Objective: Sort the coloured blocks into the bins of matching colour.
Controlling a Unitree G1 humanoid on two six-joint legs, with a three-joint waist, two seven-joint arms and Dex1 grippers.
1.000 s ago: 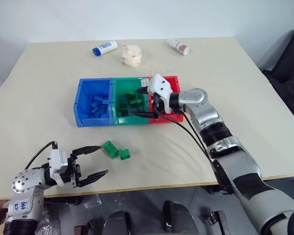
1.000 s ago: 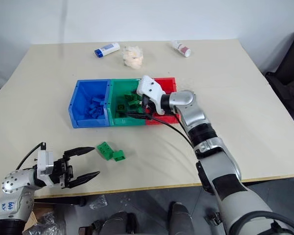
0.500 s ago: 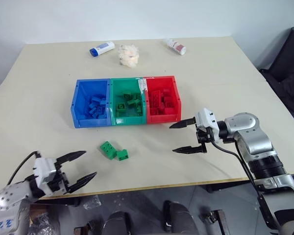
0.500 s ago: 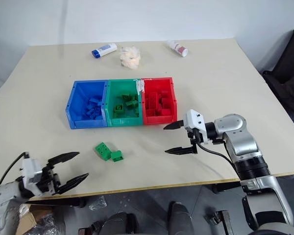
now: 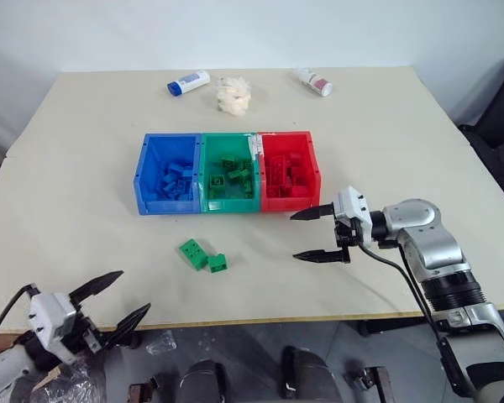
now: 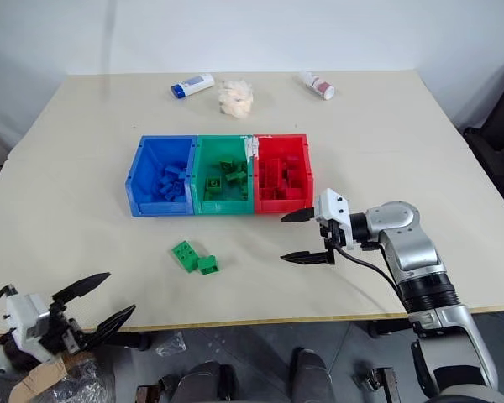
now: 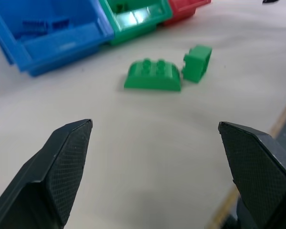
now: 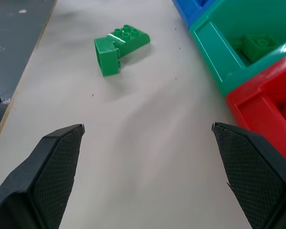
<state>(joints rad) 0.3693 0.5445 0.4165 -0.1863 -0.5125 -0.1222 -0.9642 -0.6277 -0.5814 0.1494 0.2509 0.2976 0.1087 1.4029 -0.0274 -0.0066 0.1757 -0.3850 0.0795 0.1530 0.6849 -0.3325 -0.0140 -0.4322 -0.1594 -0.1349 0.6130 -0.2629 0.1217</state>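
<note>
While two green bricks (image 5: 203,255) are lying centre-left on the counter (image 5: 84,168) below the bins (image 5: 227,172), the left gripper (image 5: 107,302) and right gripper (image 5: 313,235) are both standing apart, empty.

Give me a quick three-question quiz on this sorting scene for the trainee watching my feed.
1. True or false: both green blocks on the table lie in front of the bins, outside them.
2. Which bin stands in the middle of the row? A) blue B) green C) red
3. Is either gripper holding anything?

Key
1. True. The longer green block and the small green block lie side by side on the table, apart from the bins.
2. B. The green bin sits between the blue bin and the red bin.
3. No. The left gripper and the right gripper are both open and empty.
</note>
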